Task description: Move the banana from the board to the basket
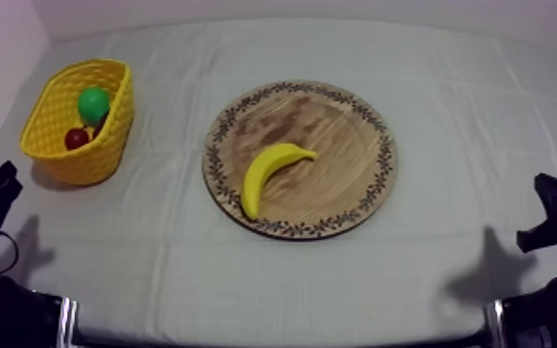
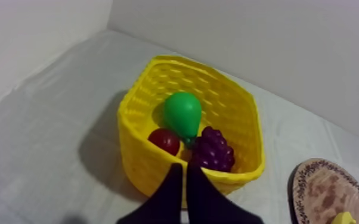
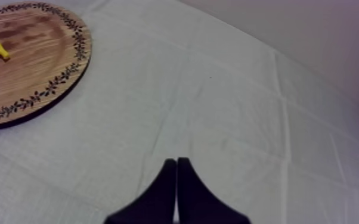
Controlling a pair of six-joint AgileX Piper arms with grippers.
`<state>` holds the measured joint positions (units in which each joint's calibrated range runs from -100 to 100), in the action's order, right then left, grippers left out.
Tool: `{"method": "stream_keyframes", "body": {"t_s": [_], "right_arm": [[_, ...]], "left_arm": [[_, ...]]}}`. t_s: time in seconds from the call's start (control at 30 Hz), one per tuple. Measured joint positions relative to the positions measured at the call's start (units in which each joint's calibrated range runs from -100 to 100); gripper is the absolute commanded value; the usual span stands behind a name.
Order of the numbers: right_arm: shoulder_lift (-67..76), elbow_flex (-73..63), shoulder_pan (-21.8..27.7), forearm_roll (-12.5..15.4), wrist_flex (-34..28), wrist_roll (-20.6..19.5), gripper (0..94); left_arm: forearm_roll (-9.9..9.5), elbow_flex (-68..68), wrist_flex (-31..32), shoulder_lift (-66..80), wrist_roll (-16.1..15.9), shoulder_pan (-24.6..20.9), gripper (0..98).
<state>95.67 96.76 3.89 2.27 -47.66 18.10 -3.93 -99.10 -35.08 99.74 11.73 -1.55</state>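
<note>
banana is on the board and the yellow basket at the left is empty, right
The basket isn't empty: the left wrist view shows a pear, grapes and a small red fruit in it. The banana is on the board.

Prob. a lab/test rig: bare pale walls (image 2: 265, 42), table (image 1: 467, 83) w/ plain grey-white cloth (image 3: 229, 95).

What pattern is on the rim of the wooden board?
A dark, leafy vine band all round the wooden board; the top view shows it best.
</note>
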Motion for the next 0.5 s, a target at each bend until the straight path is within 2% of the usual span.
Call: {"method": "stream_keyframes", "body": {"t_s": [0.33, 0.5], "right_arm": [[0.0, 0.0, 0.0, 0.0, 0.0, 0.0, 0.3], [0.0, 0.0, 0.0, 0.0, 0.0, 0.0, 0.3]], "left_arm": [[0.0, 0.0, 0.0, 0.0, 0.0, 0.1, 0.1], [0.08, 0.0, 0.2, 0.1, -0.7, 3.1, 0.1]]}}
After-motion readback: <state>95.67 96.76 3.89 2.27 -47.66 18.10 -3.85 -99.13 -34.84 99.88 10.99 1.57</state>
